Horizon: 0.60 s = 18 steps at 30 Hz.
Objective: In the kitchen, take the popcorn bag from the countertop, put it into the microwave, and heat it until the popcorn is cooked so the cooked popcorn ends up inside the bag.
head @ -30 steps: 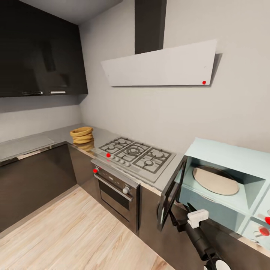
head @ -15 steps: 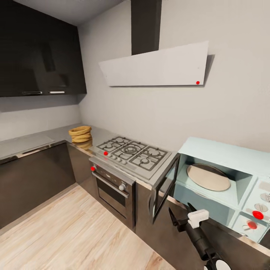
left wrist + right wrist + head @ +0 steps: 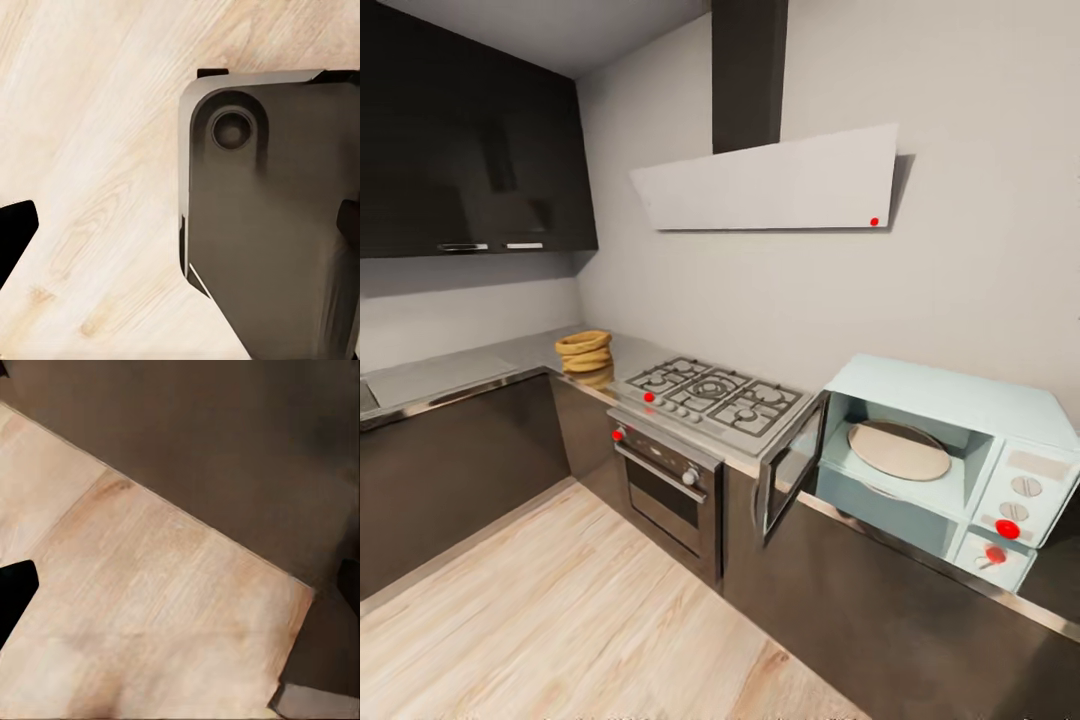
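Note:
The tan-orange popcorn bag (image 3: 584, 350) stands on the pale grey countertop (image 3: 450, 375) in the corner, left of the hob. No popcorn can be made out in it. At the right, the pale blue microwave (image 3: 950, 450) has its glass door (image 3: 792, 470) swung wide open, showing a bare round turntable (image 3: 900, 450). My left gripper (image 3: 180, 232) hangs open over the wooden floor and a dark part of my base. My right gripper (image 3: 180, 589) is open too, above the floor by a dark cabinet front. Both hold nothing.
The steel gas hob (image 3: 715, 395) and the dark oven (image 3: 665, 490) below it lie between bag and microwave. A slanted white hood (image 3: 770, 185) hangs above. Glossy black cabinets (image 3: 470, 150) line the left wall. Light wooden floor (image 3: 560, 620) spreads in front.
The head view has drawn back and turned, so the whole microwave now shows. My right arm, earlier raised by the open door, has dropped out of the head view.

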### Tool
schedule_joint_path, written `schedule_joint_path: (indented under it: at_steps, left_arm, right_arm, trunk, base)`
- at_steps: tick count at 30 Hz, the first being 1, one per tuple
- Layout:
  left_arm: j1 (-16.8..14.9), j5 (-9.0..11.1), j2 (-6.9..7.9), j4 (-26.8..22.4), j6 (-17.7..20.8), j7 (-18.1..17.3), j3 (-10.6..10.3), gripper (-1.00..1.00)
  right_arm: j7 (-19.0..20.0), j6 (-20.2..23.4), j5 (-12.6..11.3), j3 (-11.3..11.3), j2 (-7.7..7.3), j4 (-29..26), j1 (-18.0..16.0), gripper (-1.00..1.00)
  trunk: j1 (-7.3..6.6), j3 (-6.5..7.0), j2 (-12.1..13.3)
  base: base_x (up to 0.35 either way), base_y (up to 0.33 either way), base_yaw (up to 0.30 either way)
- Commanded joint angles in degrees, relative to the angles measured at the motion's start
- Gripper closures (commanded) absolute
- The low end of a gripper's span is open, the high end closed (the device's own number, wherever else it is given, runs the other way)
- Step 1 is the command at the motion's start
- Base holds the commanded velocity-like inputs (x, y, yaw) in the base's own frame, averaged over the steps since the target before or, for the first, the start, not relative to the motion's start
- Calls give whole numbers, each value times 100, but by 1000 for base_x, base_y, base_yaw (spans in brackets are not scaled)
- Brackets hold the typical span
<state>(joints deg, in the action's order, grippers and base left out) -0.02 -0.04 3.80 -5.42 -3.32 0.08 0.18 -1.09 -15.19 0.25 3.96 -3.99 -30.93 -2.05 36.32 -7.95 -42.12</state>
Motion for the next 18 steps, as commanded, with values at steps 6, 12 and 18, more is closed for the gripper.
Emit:
schedule_joint_path:
  at_steps: [6, 12, 18]
  left_arm:
    - [-1, 4, 50, -11, -21, 9, 8, -100]
    - [-2, 4, 165, -20, -29, 8, 15, -100]
    - [-3, 4, 263, -21, -29, 3, 14, -100]
  right_arm:
    - [-92, -9, 10, -9, 245, 2528, -7, -100]
    - [-94, 17, 2, -2, 741, 3531, 74, -100]
    - [-93, 0, 1, -4, 759, 3553, 194, -100]
  trunk:
    - [1, -7, -5]
    - [1, -7, -5]
    - [1, -7, -5]
  base:
    - [-13, 290, 0]
    - [45, 322, 0]
    - [214, 254, 0]
